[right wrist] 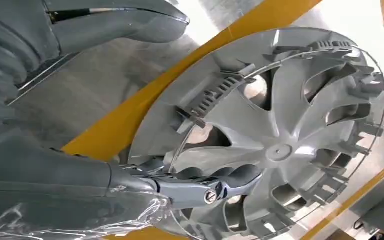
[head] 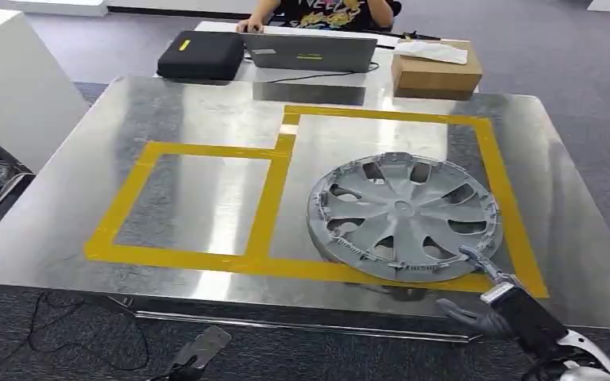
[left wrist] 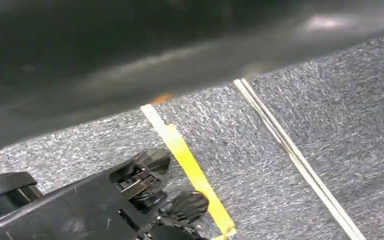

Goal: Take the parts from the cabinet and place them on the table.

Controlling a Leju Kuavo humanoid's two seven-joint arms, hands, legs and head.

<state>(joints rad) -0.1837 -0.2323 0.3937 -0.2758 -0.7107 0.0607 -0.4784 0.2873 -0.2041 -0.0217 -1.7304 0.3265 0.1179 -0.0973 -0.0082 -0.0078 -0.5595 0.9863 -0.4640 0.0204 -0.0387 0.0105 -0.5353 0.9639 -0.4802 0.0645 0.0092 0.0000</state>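
My open right hand rests its fingers at the near rim of the wheel cover [head: 403,216], which is lying on the tabletop [head: 206,198] over the yellow tape [head: 274,266]; pulling away fast could drag it off the edge

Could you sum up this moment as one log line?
Right robot hand: fingers on rim of grey plastic wheel cover | cover: on metal table, larger yellow-taped box | left robot hand: above carpet

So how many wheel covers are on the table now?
1. The wheel cover lies in the larger taped box on the table, at its near right, with the right hand on its near rim.
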